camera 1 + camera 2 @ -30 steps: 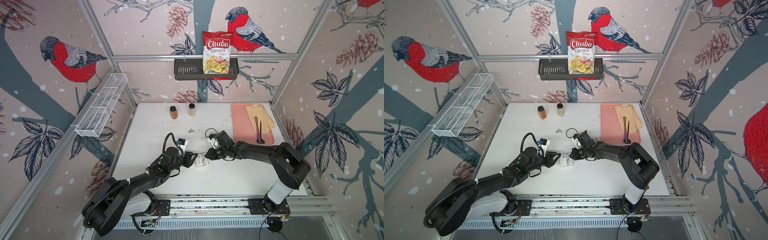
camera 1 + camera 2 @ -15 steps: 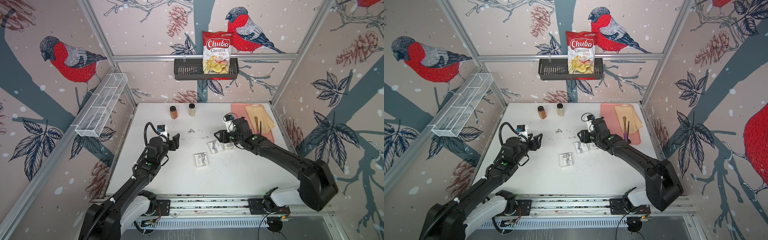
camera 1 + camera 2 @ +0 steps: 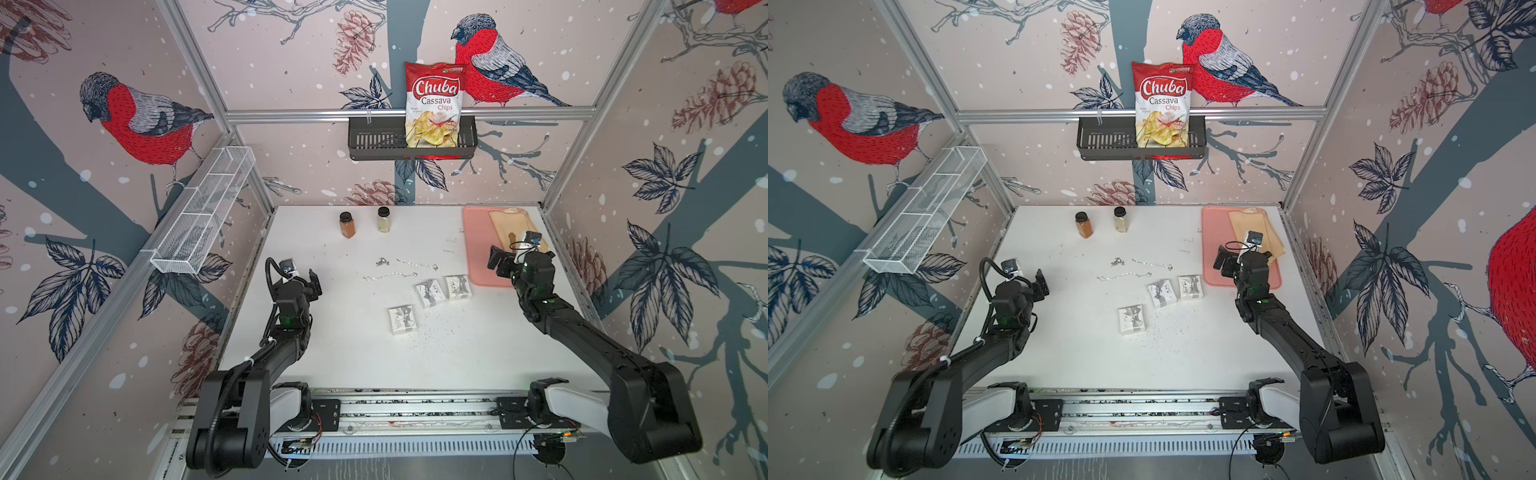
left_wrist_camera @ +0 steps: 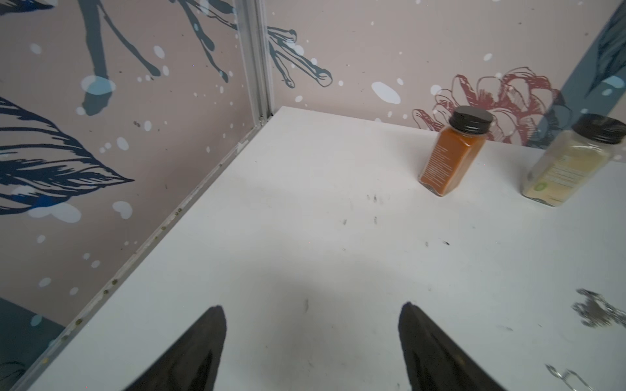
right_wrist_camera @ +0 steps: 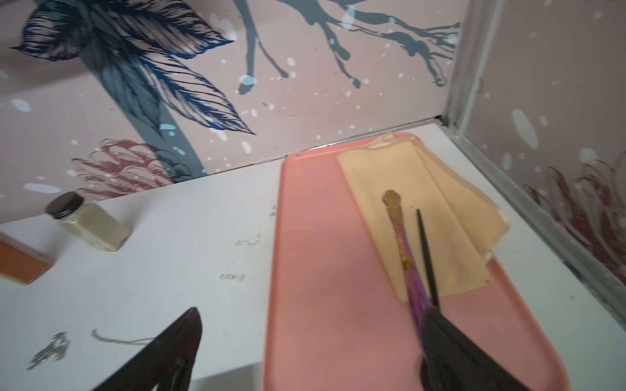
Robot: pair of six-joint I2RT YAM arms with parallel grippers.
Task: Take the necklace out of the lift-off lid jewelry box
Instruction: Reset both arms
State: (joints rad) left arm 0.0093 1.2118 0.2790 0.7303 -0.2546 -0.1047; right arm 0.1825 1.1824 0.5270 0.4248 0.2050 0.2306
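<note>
Bird-print walls (image 3: 141, 124) close in a white table (image 3: 374, 374), read here as a clock face with the back wall at twelve. Near its middle, a little toward three, sit three small patterned boxes (image 3: 430, 293), two just beside each other and a third box (image 3: 402, 319) apart toward six. I cannot tell which is a lid, which a base, or whether any is closed. Thin silver chains (image 3: 390, 275) lie bare on the table just toward eleven and twelve of the boxes, with a tangled clump (image 3: 382, 262) beside them, so a necklace looks to be out already. The left gripper (image 4: 311, 338) hovers at nine, jaws spread wide with nothing between them. The right gripper (image 5: 305, 338) hangs at three, over the inner edge of the pink tray (image 3: 478, 249), equally wide and empty. If a chain must be pinched, it lies flat and thin, so the fingertips may scrape the table and miss, or snag the neighbouring chain. A low sweep could shove the light boxes, and the right jaw sits near the utensil (image 5: 399, 237).
</note>
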